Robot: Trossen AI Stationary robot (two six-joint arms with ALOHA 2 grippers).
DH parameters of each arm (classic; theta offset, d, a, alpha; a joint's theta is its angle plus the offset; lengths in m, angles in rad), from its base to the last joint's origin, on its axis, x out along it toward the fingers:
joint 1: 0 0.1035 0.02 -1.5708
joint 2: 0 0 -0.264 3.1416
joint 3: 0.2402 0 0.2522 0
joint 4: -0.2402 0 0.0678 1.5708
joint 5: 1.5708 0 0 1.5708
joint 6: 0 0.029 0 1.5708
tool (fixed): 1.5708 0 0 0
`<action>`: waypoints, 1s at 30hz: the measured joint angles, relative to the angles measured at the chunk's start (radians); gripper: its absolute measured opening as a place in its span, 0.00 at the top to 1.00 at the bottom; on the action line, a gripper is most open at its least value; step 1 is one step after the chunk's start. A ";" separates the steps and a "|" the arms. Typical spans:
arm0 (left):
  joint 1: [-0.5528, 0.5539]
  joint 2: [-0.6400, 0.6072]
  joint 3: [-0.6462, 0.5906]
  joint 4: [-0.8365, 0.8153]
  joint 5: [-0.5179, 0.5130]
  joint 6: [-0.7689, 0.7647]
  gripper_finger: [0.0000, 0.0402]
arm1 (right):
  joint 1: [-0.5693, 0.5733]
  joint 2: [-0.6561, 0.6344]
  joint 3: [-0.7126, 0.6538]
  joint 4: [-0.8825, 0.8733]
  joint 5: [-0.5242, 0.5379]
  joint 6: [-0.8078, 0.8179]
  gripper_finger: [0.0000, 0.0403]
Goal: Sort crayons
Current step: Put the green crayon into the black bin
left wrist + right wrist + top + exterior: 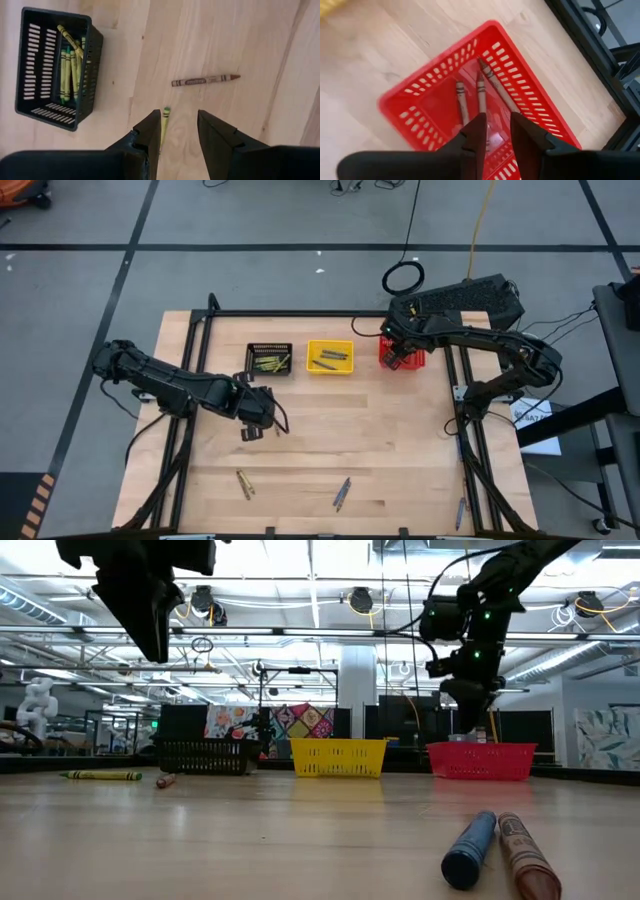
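The right pincer (494, 131) hangs over the red basket (427, 85), fingers a little apart and holding nothing. Three brownish-red crayons (481, 95) lie inside, right below it. The left pincer (179, 131) is partly open above a yellow-green crayon (164, 122) on the worktop (400, 440), near the black basket (92, 60).

1. Olive-yellow crayons (66, 70) are seen lying side by side in the black basket (30, 60).
2. Three brownish-red crayons (480, 93) lie flat on the red basket (415, 95) floor.
3. One brownish-red crayon (205, 79) lies flat on the bare surface (225, 40), with an olive-yellow crayon (164, 121) near it.
4. A blue crayon (470, 848) and a brownish-red crayon (524, 852) lie touching near the front edge.
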 joint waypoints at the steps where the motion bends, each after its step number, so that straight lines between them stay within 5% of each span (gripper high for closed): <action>1: 0.000 0.004 0.000 0.005 0.000 -0.020 0.70 | 0.007 -0.012 0.000 0.000 0.000 0.009 0.81; 12: -0.001 0.105 0.000 0.007 0.075 -0.103 0.70 | 0.088 -0.160 0.000 0.000 -0.002 0.083 0.81; 30: -0.035 0.163 -0.220 0.056 0.107 0.144 0.70 | 0.194 -0.193 0.000 -0.023 -0.003 0.103 0.81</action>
